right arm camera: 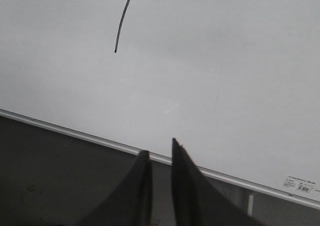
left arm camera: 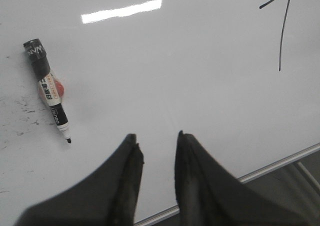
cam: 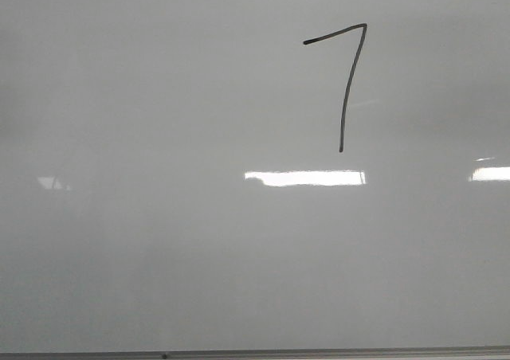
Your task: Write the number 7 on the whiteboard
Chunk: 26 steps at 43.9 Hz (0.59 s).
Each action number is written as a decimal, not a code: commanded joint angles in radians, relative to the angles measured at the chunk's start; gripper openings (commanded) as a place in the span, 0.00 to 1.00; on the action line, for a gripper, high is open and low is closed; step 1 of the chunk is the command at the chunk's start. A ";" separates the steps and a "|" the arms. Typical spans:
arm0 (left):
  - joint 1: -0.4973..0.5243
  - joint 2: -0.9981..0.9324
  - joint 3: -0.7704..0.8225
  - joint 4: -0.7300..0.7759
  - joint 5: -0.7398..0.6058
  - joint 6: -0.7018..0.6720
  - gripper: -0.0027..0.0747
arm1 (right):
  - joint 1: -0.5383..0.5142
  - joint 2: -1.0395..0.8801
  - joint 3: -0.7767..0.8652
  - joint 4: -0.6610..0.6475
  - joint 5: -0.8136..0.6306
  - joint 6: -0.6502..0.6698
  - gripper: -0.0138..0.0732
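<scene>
The number 7 (cam: 347,97) is drawn in thin dark marker on the upper right of the whiteboard (cam: 159,240). It also shows in the left wrist view (left arm camera: 282,36), and the end of its downstroke shows in the right wrist view (right arm camera: 123,16). A black-and-white marker (left arm camera: 48,88) lies uncapped on the board, apart from both grippers. My left gripper (left arm camera: 155,135) is open and empty above the board near its frame. My right gripper (right arm camera: 159,146) is empty, jaws a narrow gap apart, over the frame edge. Neither gripper shows in the front view.
The board's thin grey metal frame (cam: 319,352) runs along the near edge, with dark floor beyond it (right arm camera: 60,176). Bright light reflections (cam: 307,178) lie on the board. Faint ink specks (left arm camera: 20,111) sit beside the marker. A small label (right arm camera: 300,186) is at a corner.
</scene>
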 commanded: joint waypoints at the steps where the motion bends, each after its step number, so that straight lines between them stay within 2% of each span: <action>1: -0.007 0.003 -0.026 -0.002 -0.075 0.000 0.08 | -0.007 0.003 -0.022 -0.006 -0.071 0.000 0.12; 4: -0.007 0.003 -0.025 -0.002 -0.075 0.000 0.01 | -0.007 0.003 -0.022 -0.006 -0.071 0.000 0.08; 26: -0.007 0.005 -0.025 -0.004 -0.066 0.000 0.01 | -0.007 0.003 -0.022 -0.006 -0.053 0.000 0.08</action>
